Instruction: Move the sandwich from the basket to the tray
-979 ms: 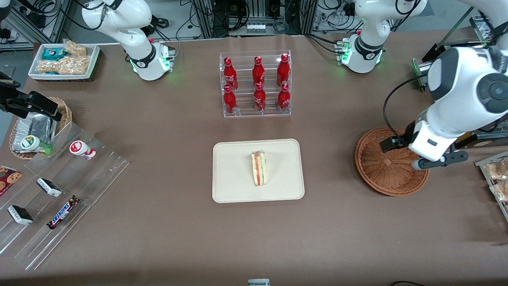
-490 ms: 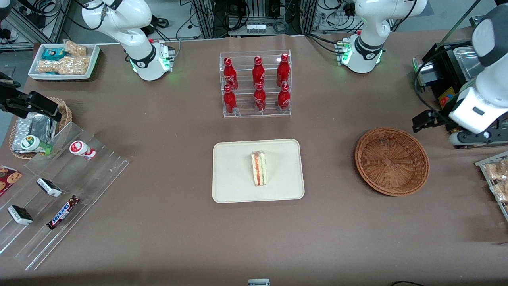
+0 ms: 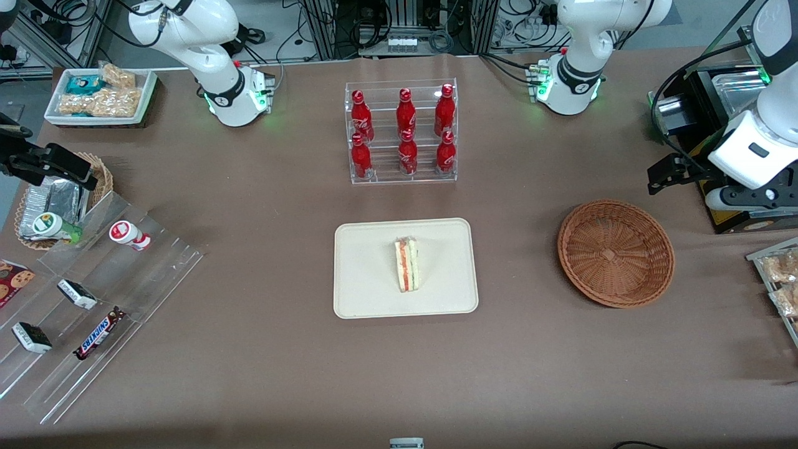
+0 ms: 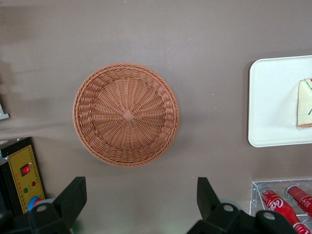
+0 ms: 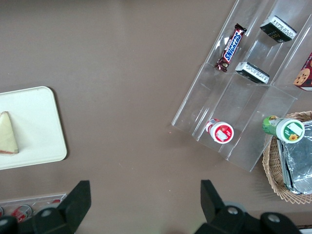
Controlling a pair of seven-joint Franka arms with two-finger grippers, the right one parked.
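Note:
The sandwich (image 3: 406,265) lies on the cream tray (image 3: 368,293) at mid-table, its red and green filling edge showing. The round wicker basket (image 3: 615,252) sits empty toward the working arm's end. My left gripper (image 3: 742,201) hangs raised above the table edge, a little farther from the front camera than the basket. In the left wrist view the gripper (image 4: 140,187) is open with only bare table between its fingers, and the basket (image 4: 126,115), tray (image 4: 273,97) and sandwich (image 4: 305,103) show below. The right wrist view also catches the sandwich (image 5: 7,134) on the tray (image 5: 34,122).
A clear rack of red bottles (image 3: 402,134) stands farther from the camera than the tray. A black box with a yellow panel (image 3: 698,125) sits under the left arm. A tray of snacks (image 3: 779,274) lies beside the basket. Acrylic racks (image 3: 93,299) and a small foil-packet basket (image 3: 56,199) lie toward the parked arm's end.
My left gripper has risen from over the basket and drawn away from the front camera, toward the working arm's table edge, uncovering the basket. The sandwich has stayed on the tray.

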